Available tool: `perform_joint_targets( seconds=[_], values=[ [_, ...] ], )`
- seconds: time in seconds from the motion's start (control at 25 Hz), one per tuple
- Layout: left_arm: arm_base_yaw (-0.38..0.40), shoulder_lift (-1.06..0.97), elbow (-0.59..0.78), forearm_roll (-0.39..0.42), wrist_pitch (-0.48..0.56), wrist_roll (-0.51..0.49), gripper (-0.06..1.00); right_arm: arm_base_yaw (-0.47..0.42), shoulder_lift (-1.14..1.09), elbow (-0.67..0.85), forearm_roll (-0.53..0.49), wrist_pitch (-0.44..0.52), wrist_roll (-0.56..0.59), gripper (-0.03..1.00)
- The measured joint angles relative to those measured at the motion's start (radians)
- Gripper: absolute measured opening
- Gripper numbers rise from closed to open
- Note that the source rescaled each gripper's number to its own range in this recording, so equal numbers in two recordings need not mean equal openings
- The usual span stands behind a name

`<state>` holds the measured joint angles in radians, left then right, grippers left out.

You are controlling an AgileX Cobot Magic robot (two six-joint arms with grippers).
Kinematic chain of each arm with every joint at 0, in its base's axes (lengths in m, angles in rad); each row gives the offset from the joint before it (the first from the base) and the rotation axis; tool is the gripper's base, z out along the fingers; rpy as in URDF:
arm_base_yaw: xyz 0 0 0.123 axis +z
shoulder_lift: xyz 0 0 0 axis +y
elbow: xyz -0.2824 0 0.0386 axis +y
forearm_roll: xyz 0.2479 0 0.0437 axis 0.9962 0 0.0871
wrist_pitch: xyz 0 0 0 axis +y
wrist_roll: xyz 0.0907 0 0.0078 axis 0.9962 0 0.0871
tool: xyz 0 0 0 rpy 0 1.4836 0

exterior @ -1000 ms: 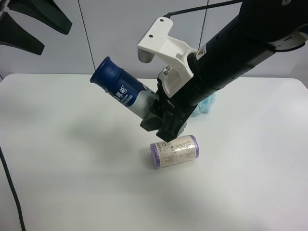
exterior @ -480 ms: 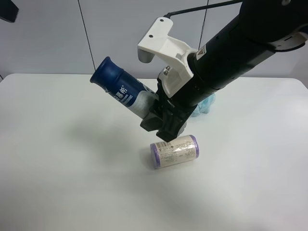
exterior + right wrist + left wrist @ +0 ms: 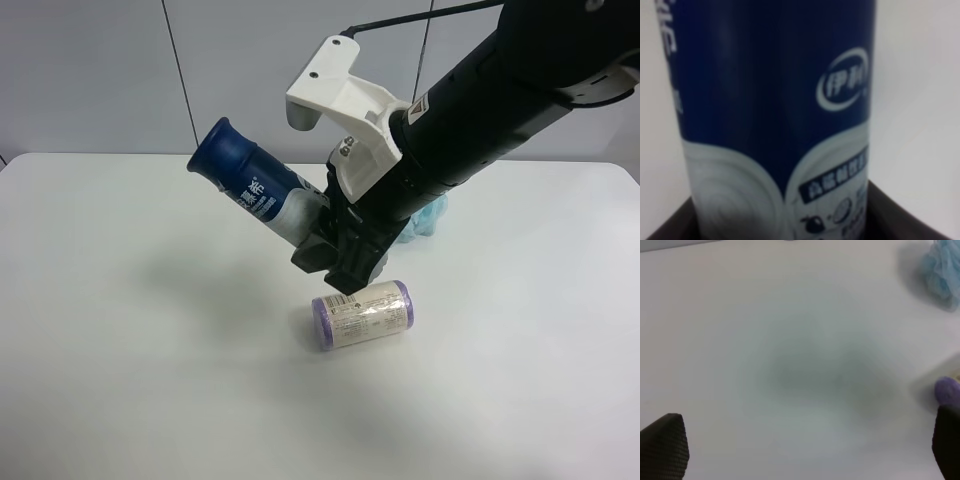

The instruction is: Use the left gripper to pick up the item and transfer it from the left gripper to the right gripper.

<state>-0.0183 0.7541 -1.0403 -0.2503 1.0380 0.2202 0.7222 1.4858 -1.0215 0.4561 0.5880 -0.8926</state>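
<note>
The item (image 3: pixel 255 187) is a slim bottle with a dark blue cap and a blue-and-white label. It is held tilted in the air above the white table (image 3: pixel 130 380), cap toward the exterior high view's left. My right gripper (image 3: pixel 325 240), on the black arm with the white bracket (image 3: pixel 345 105), is shut on its lower end. The right wrist view is filled by the bottle's label (image 3: pixel 775 115). My left gripper (image 3: pixel 805 450) is open and empty, with only its two black fingertips (image 3: pixel 665 445) showing over bare table. It is out of the exterior high view.
A purple-ended roll (image 3: pixel 362 314) lies on the table just below the right gripper; its end also shows in the left wrist view (image 3: pixel 947 390). A light blue mesh pouf (image 3: pixel 425 220) sits behind the right arm and shows in the left wrist view (image 3: pixel 940 275).
The left arm's dark fingers at the exterior high view's upper left have withdrawn out of frame. The right gripper and the bottle have not moved.
</note>
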Motion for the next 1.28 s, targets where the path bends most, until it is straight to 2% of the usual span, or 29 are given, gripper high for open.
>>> perform_joint_targets(
  seconds=[0.56, 0.88, 1.04, 1.28],
  values=[
    [0.0, -0.459, 0.334, 0.121, -0.014, -0.012, 0.99, 0.0, 0.0, 0.0, 0.0, 0.0, 0.019, 0.0],
    [0.0, -0.663, 0.444, 0.219, -0.013, -0.098, 0.99, 0.0, 0.0, 0.0, 0.0, 0.0, 0.027, 0.0],
    [0.0, -0.746, 0.494, 0.23, 0.004, -0.113, 0.99, 0.0, 0.0, 0.0, 0.0, 0.0, 0.027, 0.0],
    [0.0, -0.759, 0.528, 0.23, 0.022, -0.132, 0.99, 0.0, 0.0, 0.0, 0.0, 0.0, 0.027, 0.0]
  ],
)
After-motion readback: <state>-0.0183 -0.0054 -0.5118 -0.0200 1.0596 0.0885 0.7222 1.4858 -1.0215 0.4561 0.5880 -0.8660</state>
